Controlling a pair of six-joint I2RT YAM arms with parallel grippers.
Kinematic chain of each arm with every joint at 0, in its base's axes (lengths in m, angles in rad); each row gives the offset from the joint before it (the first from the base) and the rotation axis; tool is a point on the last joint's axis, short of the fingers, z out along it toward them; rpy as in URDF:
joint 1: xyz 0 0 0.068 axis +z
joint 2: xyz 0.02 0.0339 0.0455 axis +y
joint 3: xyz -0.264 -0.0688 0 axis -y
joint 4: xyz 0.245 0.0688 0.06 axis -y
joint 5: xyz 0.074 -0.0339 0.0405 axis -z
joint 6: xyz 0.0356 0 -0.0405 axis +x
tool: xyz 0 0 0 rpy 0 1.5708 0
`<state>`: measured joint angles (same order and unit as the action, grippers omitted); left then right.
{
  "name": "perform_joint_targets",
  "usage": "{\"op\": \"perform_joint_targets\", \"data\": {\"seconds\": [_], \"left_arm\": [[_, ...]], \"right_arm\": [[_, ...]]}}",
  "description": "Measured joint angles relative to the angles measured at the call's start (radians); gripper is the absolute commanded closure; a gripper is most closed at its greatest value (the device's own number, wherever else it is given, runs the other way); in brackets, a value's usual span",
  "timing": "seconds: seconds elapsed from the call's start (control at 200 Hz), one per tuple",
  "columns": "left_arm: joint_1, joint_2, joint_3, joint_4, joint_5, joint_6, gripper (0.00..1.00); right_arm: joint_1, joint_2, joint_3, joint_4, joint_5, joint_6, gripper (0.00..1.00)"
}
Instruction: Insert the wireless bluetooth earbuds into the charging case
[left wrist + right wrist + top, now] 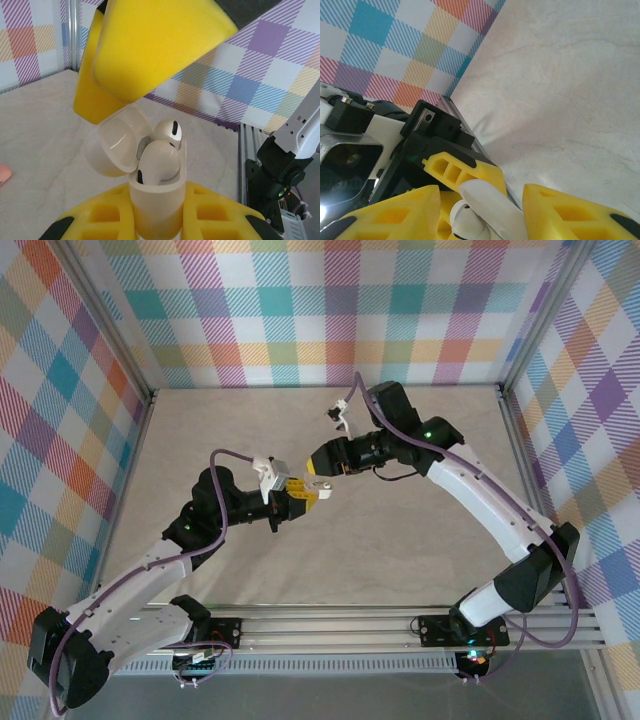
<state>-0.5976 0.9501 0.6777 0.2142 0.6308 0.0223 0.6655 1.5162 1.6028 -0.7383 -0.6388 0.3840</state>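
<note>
Bottom centre of the left wrist view: cream charging case (155, 200) upright, pinched firmly between the yellow fingers of the left gripper (155, 222); lid (112, 145) hinged open toward the left; two white earbuds (159, 161) seated inside, touching; directly above, yellow fingers (160, 45) of the right gripper (322, 486), close over the lid; impossible to tell whether spread or closed; pale marbled table (40, 125) beneath.
</note>
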Motion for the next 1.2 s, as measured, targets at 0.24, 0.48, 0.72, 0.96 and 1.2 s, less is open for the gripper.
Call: {"op": "perform_joint_targets", "data": {"seconds": [0.24, 0.48, 0.72, 0.96, 1.2], "left_arm": [[-0.003, 0.002, -0.017, 0.017, -0.06, -0.034, 1.0], [0.001, 0.024, -0.02, 0.06, -0.118, -0.077, 1.0], [0.012, 0.04, -0.02, 0.066, -0.14, -0.124, 1.0], [0.018, 0.166, -0.014, 0.04, -0.207, -0.222, 1.0], [0.018, 0.463, 0.103, 0.024, -0.239, -0.35, 1.0]], "right_arm": [[-0.013, 0.003, -0.005, 0.042, -0.109, 0.0, 0.53], [0.005, -0.008, -0.029, 0.042, -0.222, 0.005, 0.53], [-0.071, -0.107, -0.09, 0.05, -0.109, 0.021, 0.51], [-0.167, -0.177, -0.29, 0.065, 0.166, 0.052, 0.49], [-0.244, -0.234, -0.497, 0.103, 0.351, 0.062, 0.46]]}}
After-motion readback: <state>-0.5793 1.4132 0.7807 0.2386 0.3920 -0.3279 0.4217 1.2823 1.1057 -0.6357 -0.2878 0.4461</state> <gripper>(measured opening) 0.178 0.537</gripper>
